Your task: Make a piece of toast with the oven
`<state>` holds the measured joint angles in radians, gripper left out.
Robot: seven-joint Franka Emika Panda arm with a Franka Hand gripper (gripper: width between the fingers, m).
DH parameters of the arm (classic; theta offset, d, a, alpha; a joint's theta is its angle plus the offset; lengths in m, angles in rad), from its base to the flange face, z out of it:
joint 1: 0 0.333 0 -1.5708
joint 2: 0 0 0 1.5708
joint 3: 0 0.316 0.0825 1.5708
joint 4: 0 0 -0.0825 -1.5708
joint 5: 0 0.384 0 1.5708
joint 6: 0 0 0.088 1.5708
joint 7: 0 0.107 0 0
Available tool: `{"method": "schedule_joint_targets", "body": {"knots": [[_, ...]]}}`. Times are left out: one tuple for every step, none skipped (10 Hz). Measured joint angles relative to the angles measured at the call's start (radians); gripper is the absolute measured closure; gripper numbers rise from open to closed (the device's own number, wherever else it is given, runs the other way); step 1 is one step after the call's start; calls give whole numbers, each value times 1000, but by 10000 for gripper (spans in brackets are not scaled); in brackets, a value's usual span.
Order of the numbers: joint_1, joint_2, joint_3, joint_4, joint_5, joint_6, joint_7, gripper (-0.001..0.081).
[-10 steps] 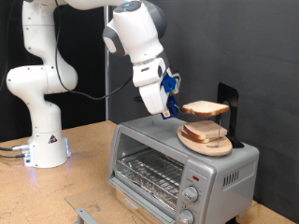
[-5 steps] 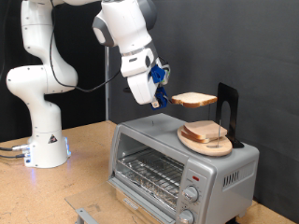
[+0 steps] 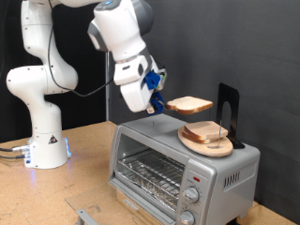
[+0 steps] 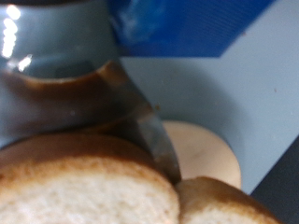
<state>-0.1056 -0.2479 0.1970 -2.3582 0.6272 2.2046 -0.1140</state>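
Note:
In the exterior view my gripper (image 3: 161,102) holds a shiny metal tool, with the piece of toast (image 3: 191,105) at its end. It holds the toast roughly level in the air above the top of the silver oven (image 3: 178,161), a little to the left of and above a round wooden plate (image 3: 192,142). The plate sits on the oven's top and carries two more slices of bread (image 3: 208,133). The oven's wire rack (image 3: 150,172) shows in its front. In the wrist view the toast (image 4: 84,191) fills the lower part, right at the shiny metal tool.
A black upright stand (image 3: 228,105) is behind the plate on the oven's top. The oven's knobs (image 3: 191,195) are at its front right. The robot's white base (image 3: 42,141) stands on the wooden table (image 3: 84,173) at the exterior view's left. A grey metal piece (image 3: 84,217) lies near the bottom edge.
My gripper has carried the toast to the exterior view's left, away from above the plate, and the wrist has turned. The plate and its slices have not moved.

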Motion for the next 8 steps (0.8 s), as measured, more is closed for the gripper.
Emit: {"method": "schedule_joint_targets", "body": {"knots": [[-2,-23,-23,-30,17,0,-36,403],[-4,-50,-45,-59,22,0,-70,403],[-7,-79,-65,-86,22,-4,-99,403],[-13,-106,-82,-112,10,-16,-124,403],[-22,-131,-97,-136,-3,-31,-144,403],[-31,-153,-111,-159,-20,-51,-158,403],[-42,-173,-127,-182,-38,-79,-173,403],[-51,-188,-143,-205,-51,-98,-185,403]]}}
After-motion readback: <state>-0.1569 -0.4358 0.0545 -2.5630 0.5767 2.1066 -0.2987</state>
